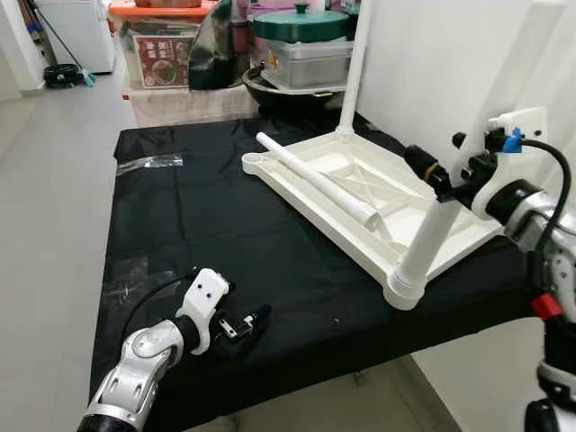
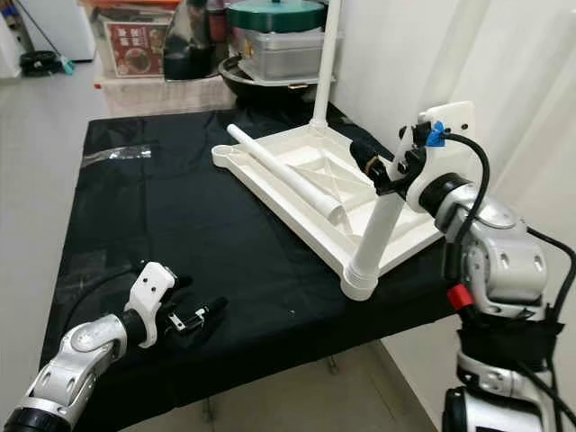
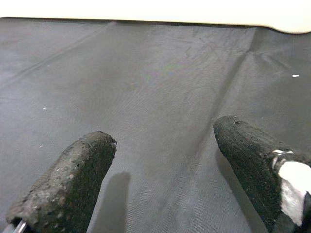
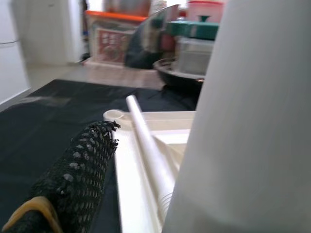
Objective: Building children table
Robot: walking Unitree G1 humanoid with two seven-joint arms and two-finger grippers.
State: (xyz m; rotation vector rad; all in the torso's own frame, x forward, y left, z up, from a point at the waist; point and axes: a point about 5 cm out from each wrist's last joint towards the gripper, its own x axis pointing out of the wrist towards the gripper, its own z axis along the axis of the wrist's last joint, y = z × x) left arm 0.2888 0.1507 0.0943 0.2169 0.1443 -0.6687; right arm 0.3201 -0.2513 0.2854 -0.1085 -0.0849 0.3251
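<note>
Lying upside down on the black-draped counter [image 1: 180,234], the white tabletop [image 1: 306,189] sits toward the far right, one corner near the counter's edge. A leg [image 1: 427,243] stands tilted in the near corner socket, and the right gripper [image 1: 432,175] is open around its upper part. In the right wrist view that leg [image 4: 248,121] is a pale blur across half the frame, hiding one finger; the other finger [image 4: 80,170] shows beside it. How far the leg is seated in the socket cannot be made out.

A second leg [image 1: 353,63] rises from the far corner, its top cut off by the frame. A third, loose leg [image 1: 315,178] lies along the underside of the tabletop, between the ribs.

The left gripper [image 1: 252,322] hovers low over the cloth near the front left edge, released and grasping nothing. The left wrist view shows its two fingers [image 3: 73,179] apart above bare cloth, with a pale strip of the tabletop's edge at the far side. A piece of clear plastic [image 1: 148,163] lies on the cloth's far left. Beyond the counter, bins [image 1: 162,49] and a green-lidded pot [image 1: 301,22] are partly cropped.
</note>
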